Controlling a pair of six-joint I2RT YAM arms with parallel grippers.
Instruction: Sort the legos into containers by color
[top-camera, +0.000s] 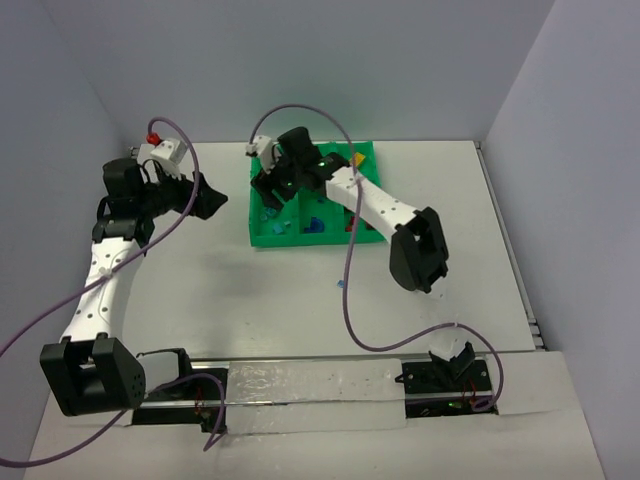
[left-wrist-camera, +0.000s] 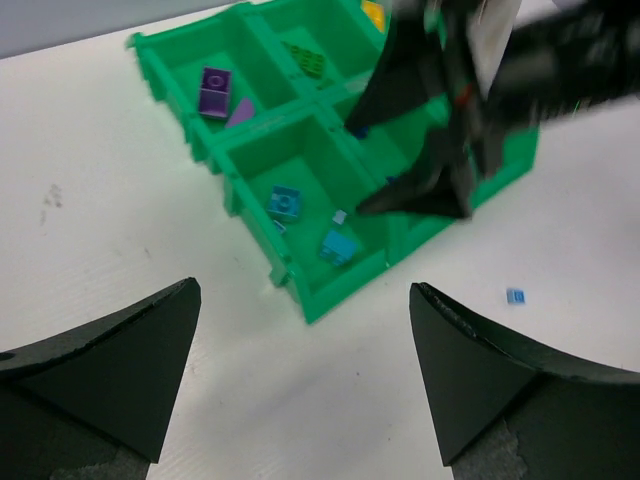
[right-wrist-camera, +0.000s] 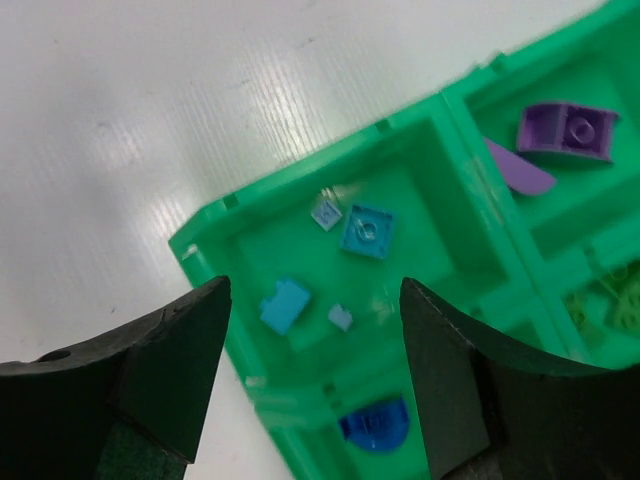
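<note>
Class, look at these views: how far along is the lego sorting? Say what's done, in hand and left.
Done: four light blue legos lie in one corner compartment of the tray, purple ones in the next. In hand: nothing; the right gripper hovers over the light blue ones, jaws open and empty. Remaining: one blue piece on the table beside the tray.

The left gripper (left-wrist-camera: 303, 295) has its 2 fingers spread wide with nothing between them. Beyond lies the green tray (left-wrist-camera: 232, 185). Its far-left compartment holds 2 purple legos (left-wrist-camera: 214, 92); its near-left compartment holds 4 light blue legos (left-wrist-camera: 284, 203). The right gripper (left-wrist-camera: 365, 168), blurred and with jaws parted, hangs over the near-left compartment. 1 small blue lego (left-wrist-camera: 515, 295) lies on the table, near side of the tray.
</note>
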